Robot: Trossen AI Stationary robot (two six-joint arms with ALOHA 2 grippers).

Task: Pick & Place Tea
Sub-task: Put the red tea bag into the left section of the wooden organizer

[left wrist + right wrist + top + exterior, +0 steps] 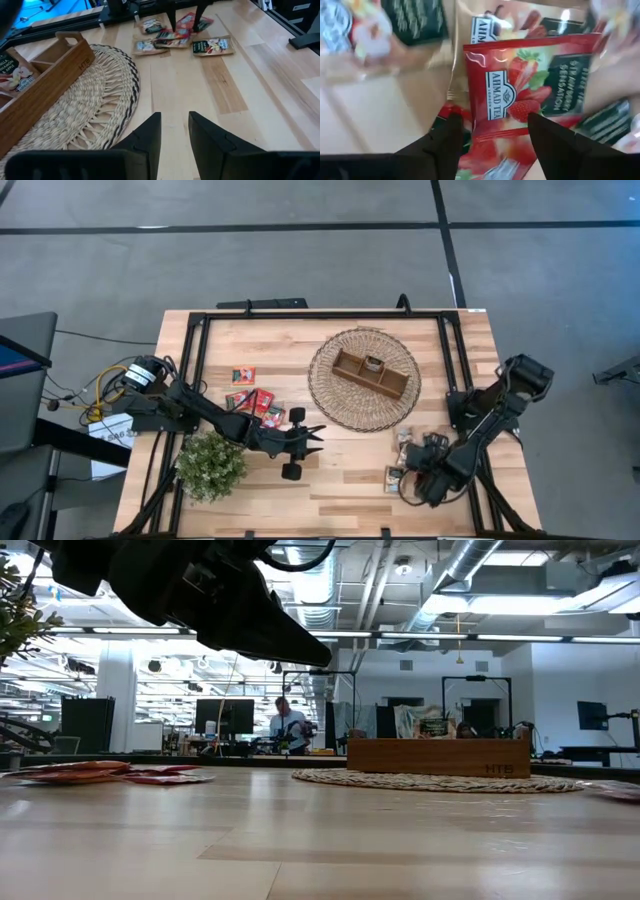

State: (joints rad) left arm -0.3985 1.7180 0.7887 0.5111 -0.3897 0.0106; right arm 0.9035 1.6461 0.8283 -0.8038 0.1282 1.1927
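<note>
A pile of tea sachets (405,455) lies flat near the table's right near corner; it also shows in the left wrist view (175,37). My right gripper (415,472) is open and points down over this pile. Its fingers stand on either side of a red strawberry sachet (520,90). A second group of red sachets (252,398) lies flat on the table's left half. One sachet (373,363) stands in the wooden tray's middle compartment. My left gripper (173,117) is open and empty, and hovers over bare table near the middle (305,435). My right gripper comes at the red strawberry sachet's near edge (495,134) from above, with one finger (447,135) on each side of it. I cannot tell whether the fingers touch it. The sachet lies flat on the other sachets.
The wooden three-compartment tray (370,373) sits on a round woven mat (335,395) at the table's far middle. A bushy potted plant (210,465) stands at the near left, beside the left arm. Bare wood lies between the two grippers. A person shows far off in the room (288,725).
</note>
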